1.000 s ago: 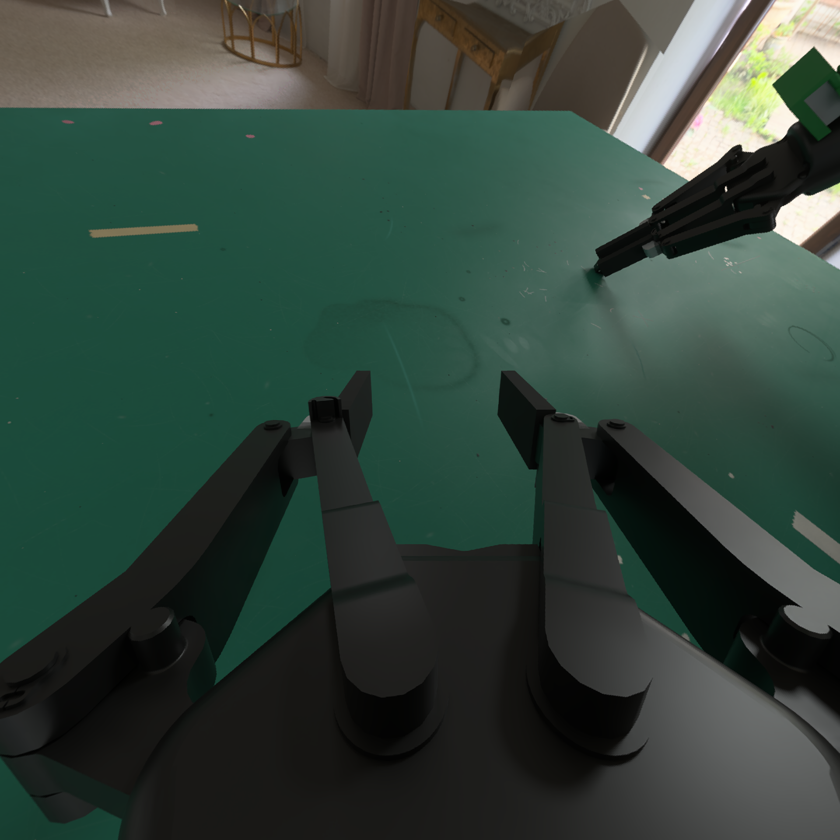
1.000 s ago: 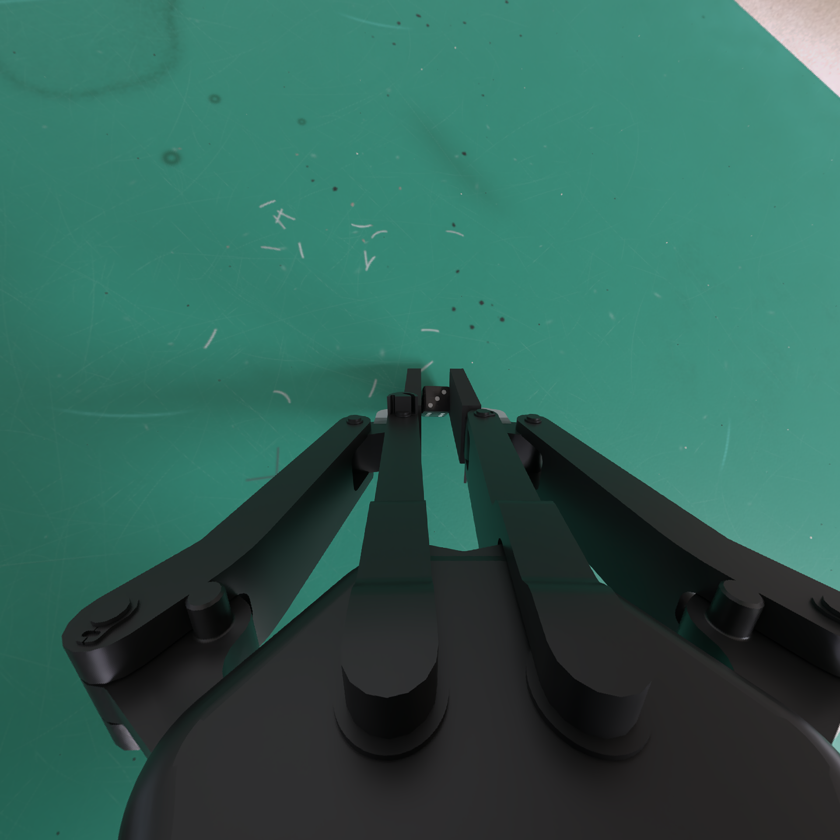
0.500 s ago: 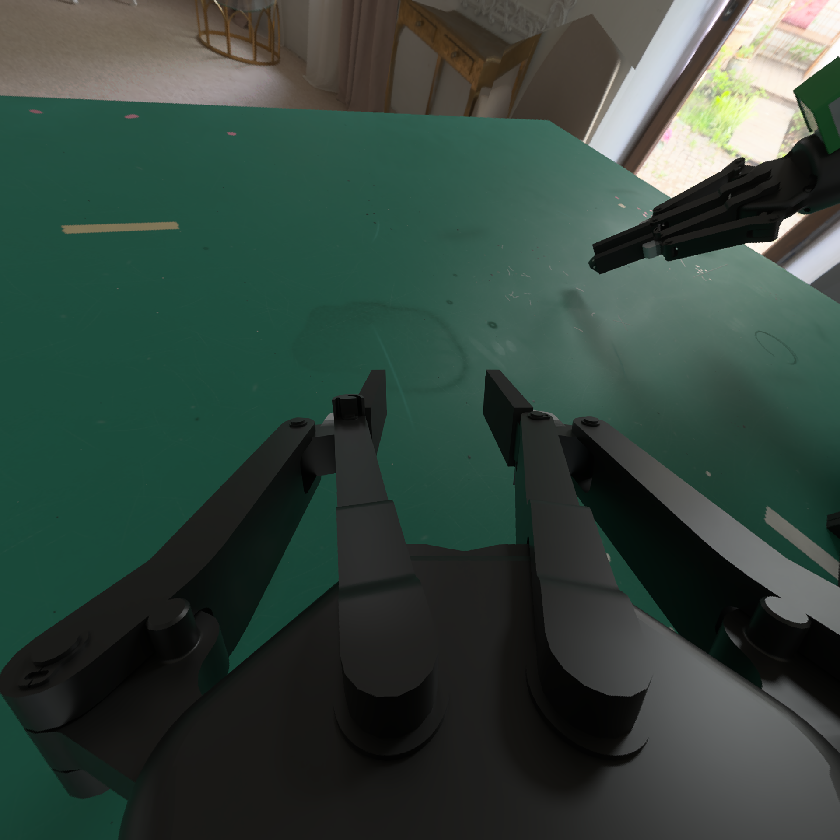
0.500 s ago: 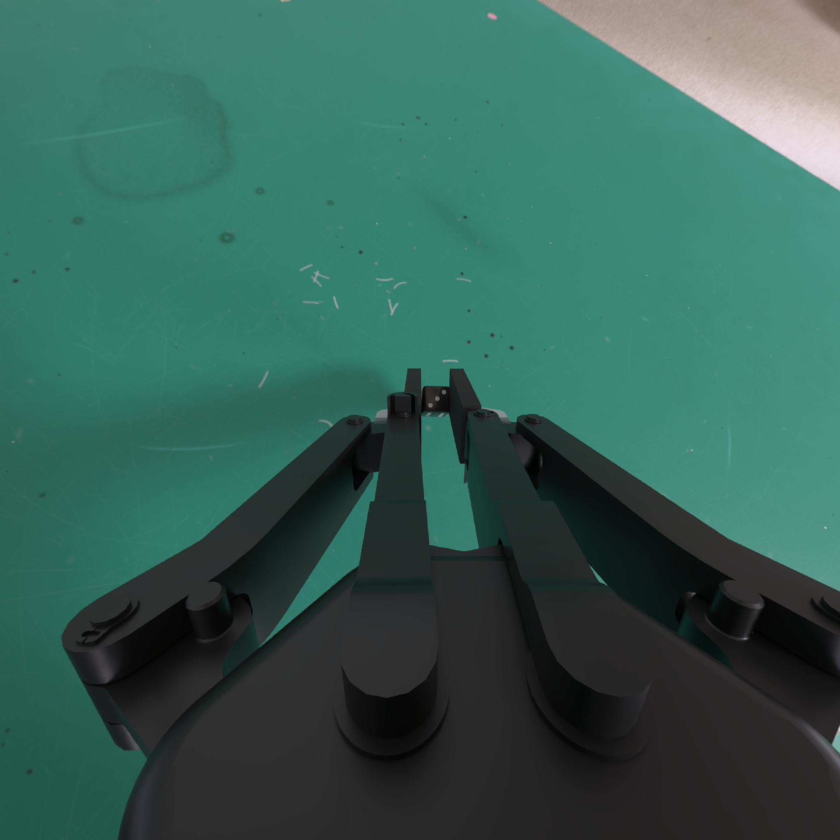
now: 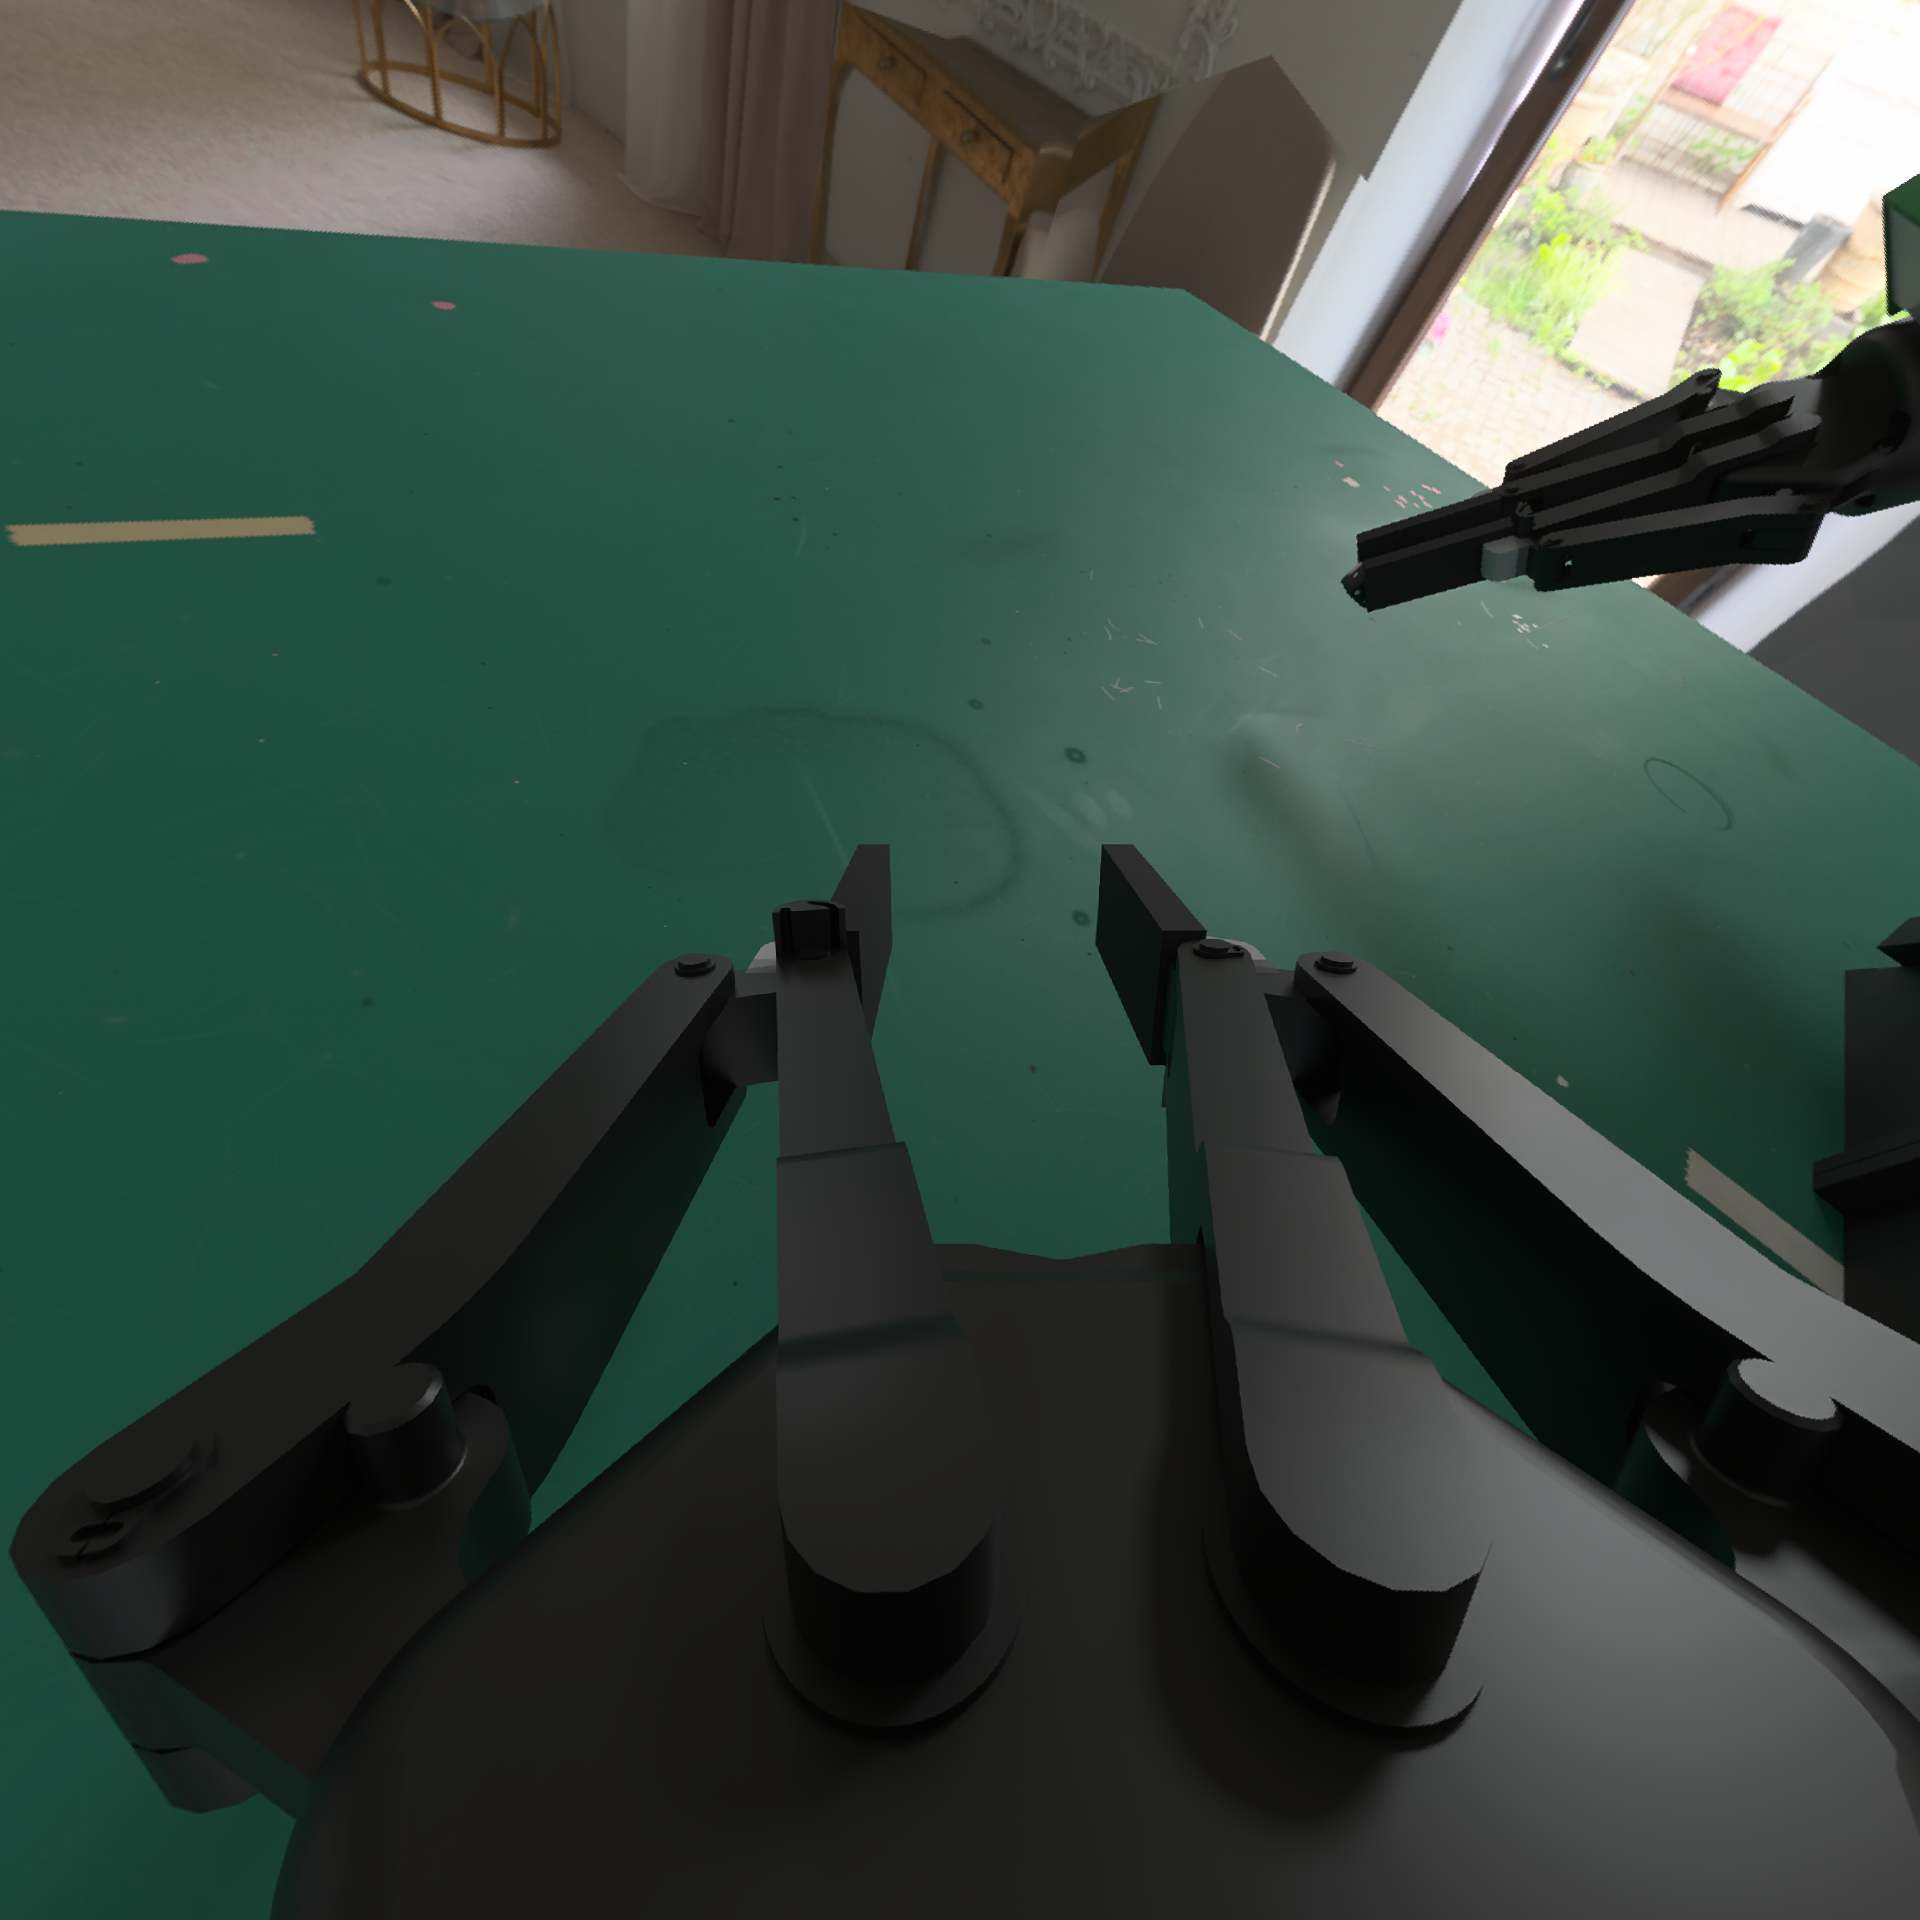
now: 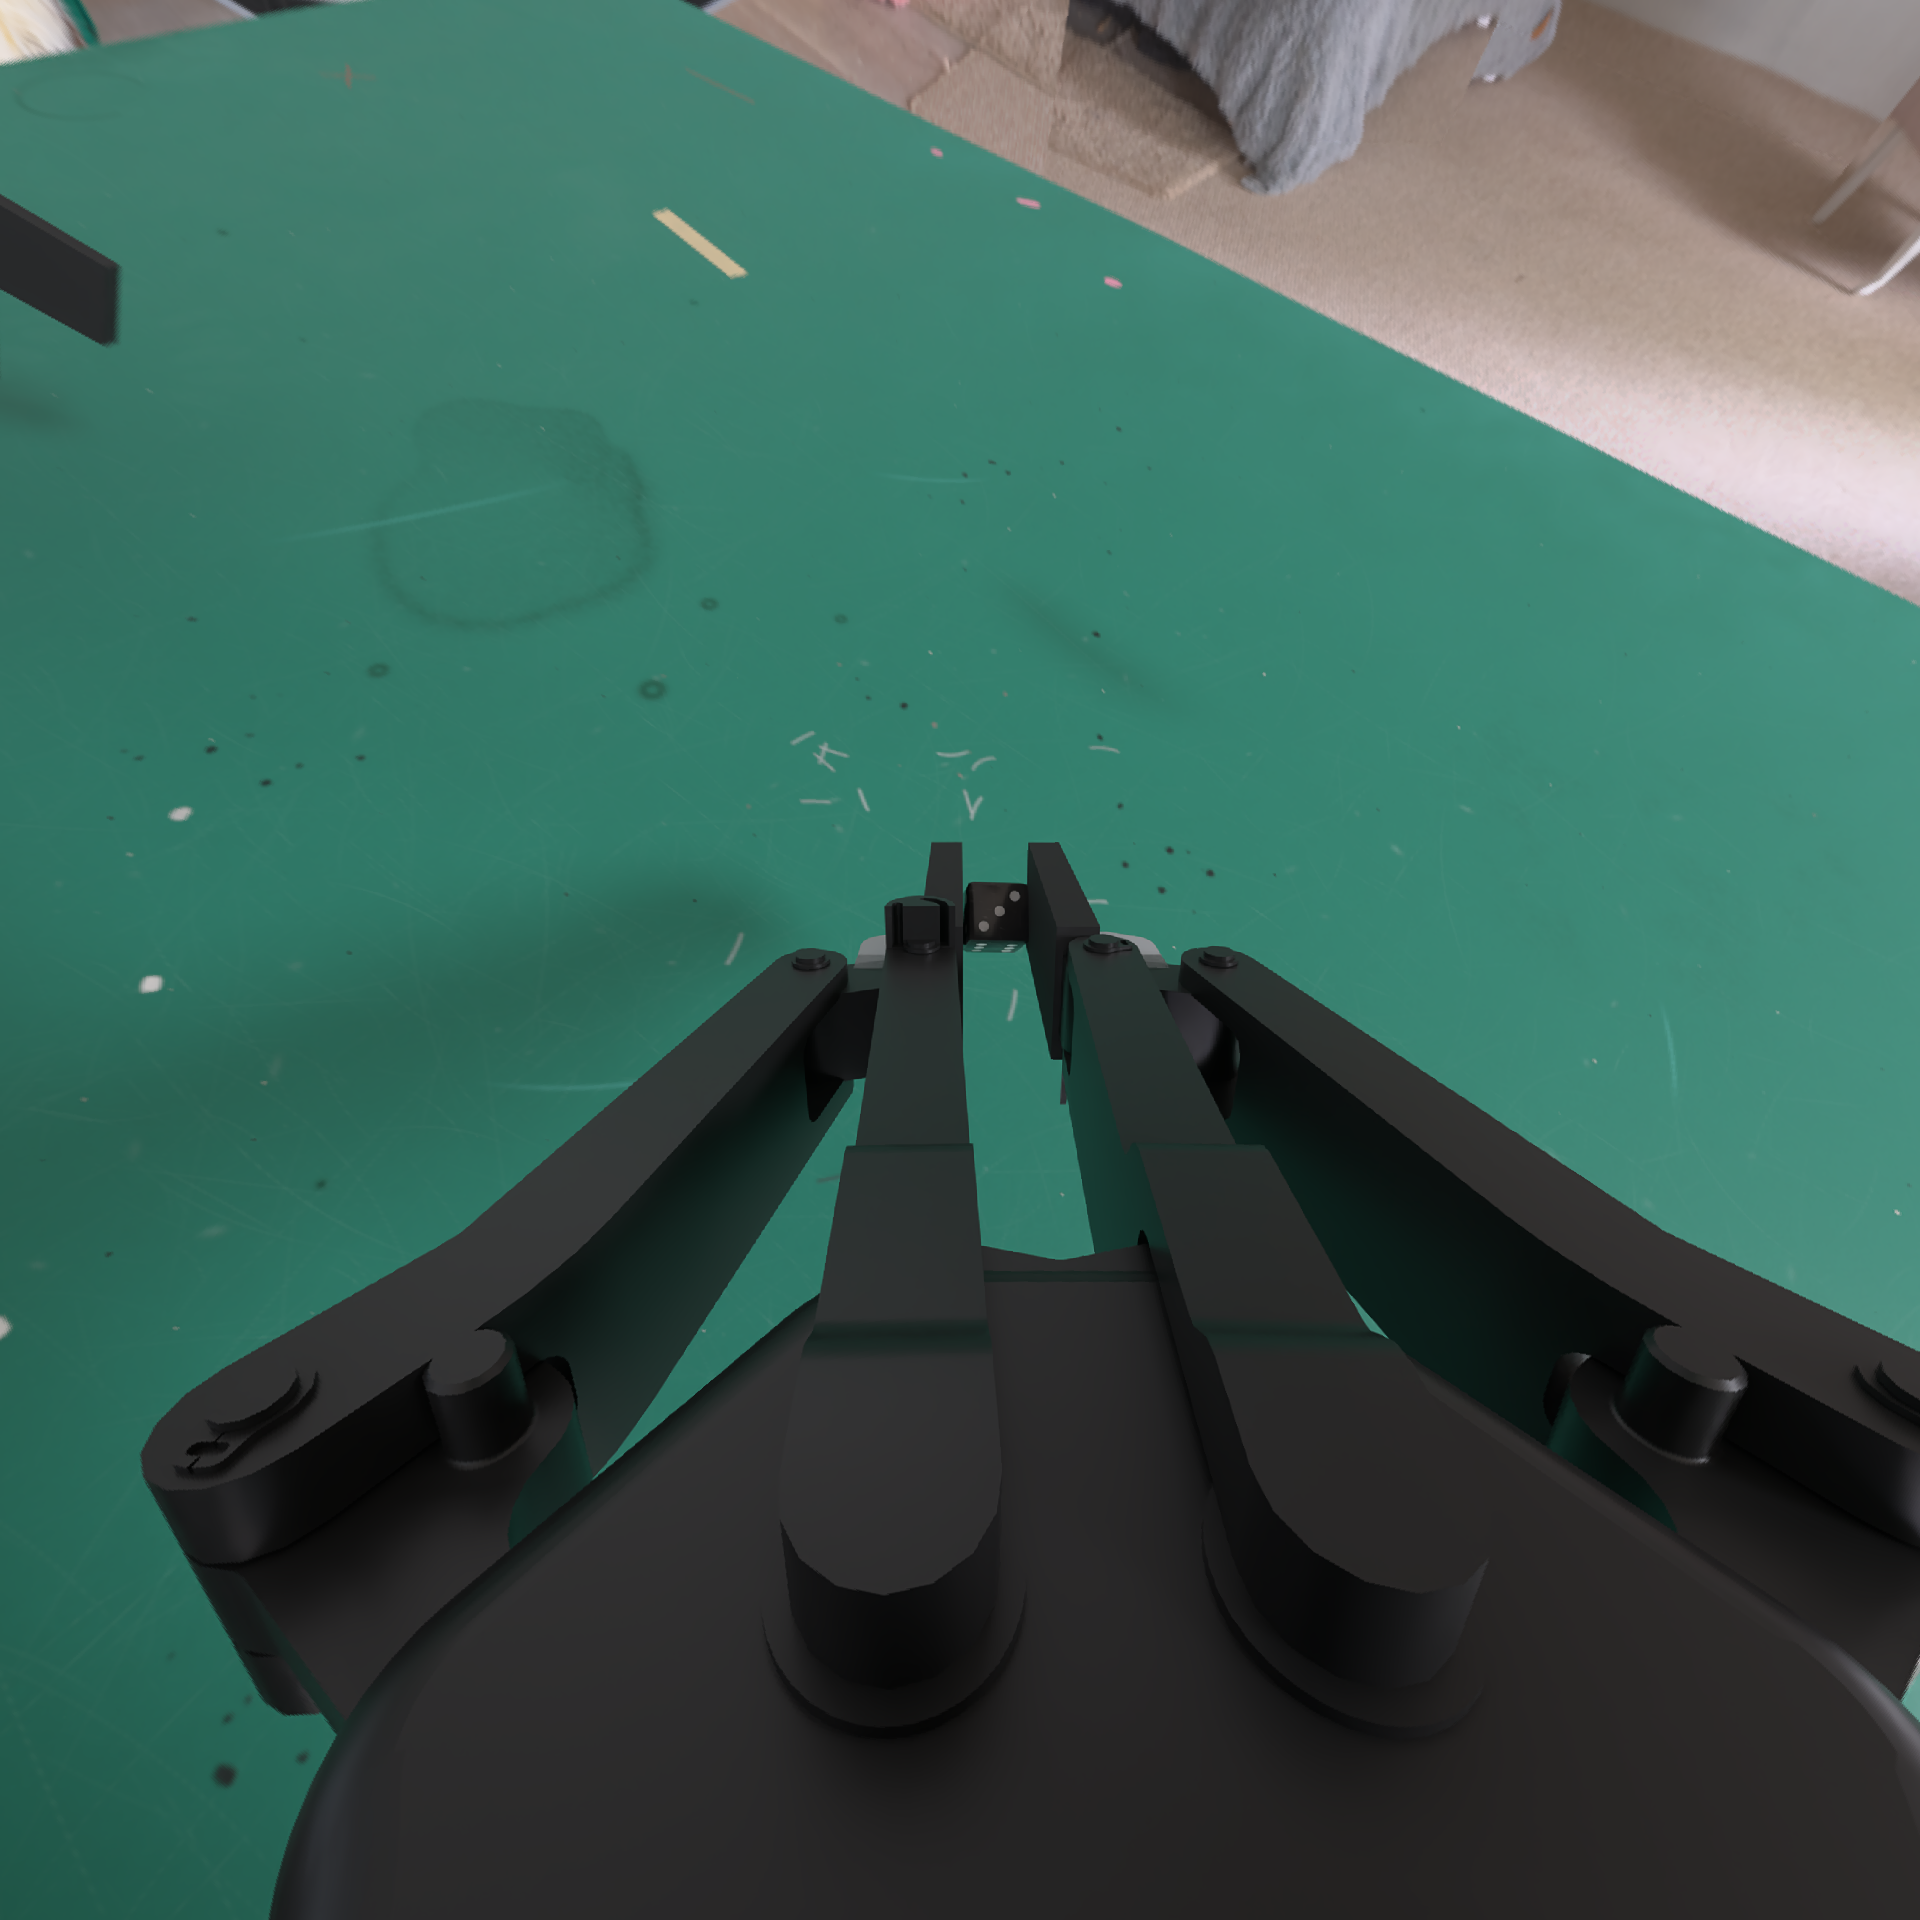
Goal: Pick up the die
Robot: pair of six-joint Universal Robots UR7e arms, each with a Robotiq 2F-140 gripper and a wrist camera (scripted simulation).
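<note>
The die (image 6: 995, 914) is small and black with white pips. It sits clamped between the pads of my right gripper (image 6: 995, 883), held clear above the green table (image 6: 1351, 727). In the left wrist view the right gripper (image 5: 1371, 587) hangs in the air at the upper right, fingers together; the die itself is hidden there. My left gripper (image 5: 992, 894) is open and empty, low over the green table (image 5: 416, 727), far from the die.
A tan strip of tape (image 5: 156, 532) lies at the table's far left; it also shows in the right wrist view (image 6: 699, 243). A dark ring stain (image 6: 509, 514) marks the middle. A dark block (image 5: 1881, 1091) stands at the right edge. Carpet and furniture lie beyond the table edge.
My right gripper has risen from the table with the die in it, and more of the table and room shows below it. The left gripper has closed slightly and drifted a little.
</note>
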